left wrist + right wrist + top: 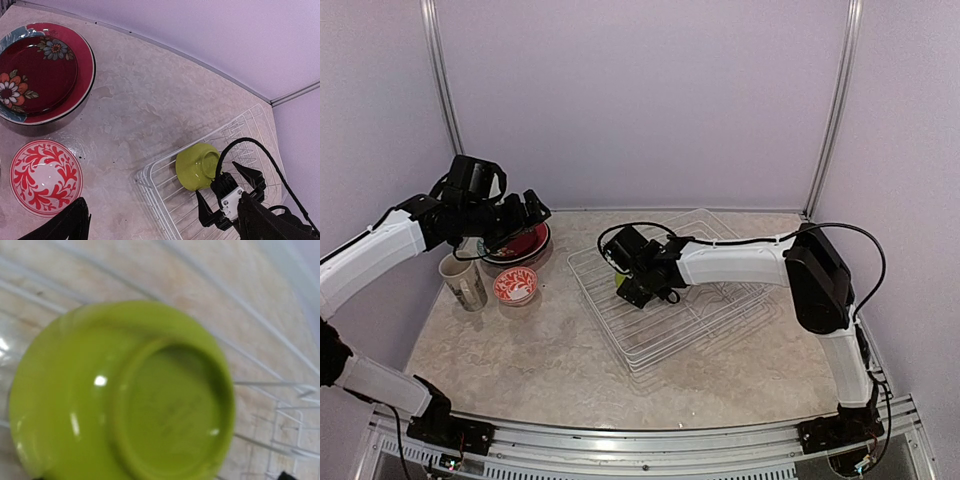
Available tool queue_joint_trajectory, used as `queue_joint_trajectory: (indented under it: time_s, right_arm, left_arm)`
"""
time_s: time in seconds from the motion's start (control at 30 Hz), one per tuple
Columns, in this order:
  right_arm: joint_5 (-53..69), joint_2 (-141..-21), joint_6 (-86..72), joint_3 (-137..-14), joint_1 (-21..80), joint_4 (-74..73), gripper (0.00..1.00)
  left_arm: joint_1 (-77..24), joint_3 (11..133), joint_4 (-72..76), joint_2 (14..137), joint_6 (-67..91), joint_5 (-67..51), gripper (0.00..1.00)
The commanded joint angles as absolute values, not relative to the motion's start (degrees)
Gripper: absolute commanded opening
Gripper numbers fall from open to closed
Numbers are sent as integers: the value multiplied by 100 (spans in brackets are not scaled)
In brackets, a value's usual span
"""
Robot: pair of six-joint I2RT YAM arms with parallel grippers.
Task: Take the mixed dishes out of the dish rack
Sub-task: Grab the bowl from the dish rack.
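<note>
Right gripper (226, 194) gapes wide, gripping nothing, lime-green bowl (197, 166) at its ten o'clock. Left gripper (535, 208) fingers mostly cropped; spread unclear.

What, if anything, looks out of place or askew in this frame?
Only the lime-green bowl: it lies tipped in a corner of the white wire dish rack, its foot ring showing rather than its opening. Nothing looks spilled or broken.
</note>
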State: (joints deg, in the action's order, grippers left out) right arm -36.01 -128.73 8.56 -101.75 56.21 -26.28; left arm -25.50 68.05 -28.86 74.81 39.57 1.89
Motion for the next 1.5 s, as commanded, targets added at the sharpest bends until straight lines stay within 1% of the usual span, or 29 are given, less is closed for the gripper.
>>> queue_joint_trajectory:
  time_s: [0.0,0.1,0.2,0.33,0.67,1.1,1.47]
  right_arm:
    - [-3544,-12427,694,-9970,5541,-2414,100]
    - [-2809,-12332,1143,-9728,5588,-2163,100]
    - [-2549,-12493,1313,-9902,5603,-2339,100]
    - [-2669,-12783,1423,-10302,5605,-2593,100]
    - [-2954,-13220,1786,-10650,5603,-2603,100]
    - [-3606,-13567,2137,-10881,5630,-2499,100]
    - [-4128,-13545,2283,-10906,5626,-2448,100]
  left_arm:
    - [-2575,6997,-2954,7542,3929,163,98]
    - [-2575,6983,-2943,7547,3937,146,99]
    - [-2580,6996,-2936,7575,3946,107,99]
    - [-2578,6990,-2937,7577,3964,88,99]
    - [-2567,6954,-2954,7568,3946,105,99]
    - [-2560,6935,-2960,7572,3929,112,99]
    - [-2558,6952,-2949,7567,3902,102,99]
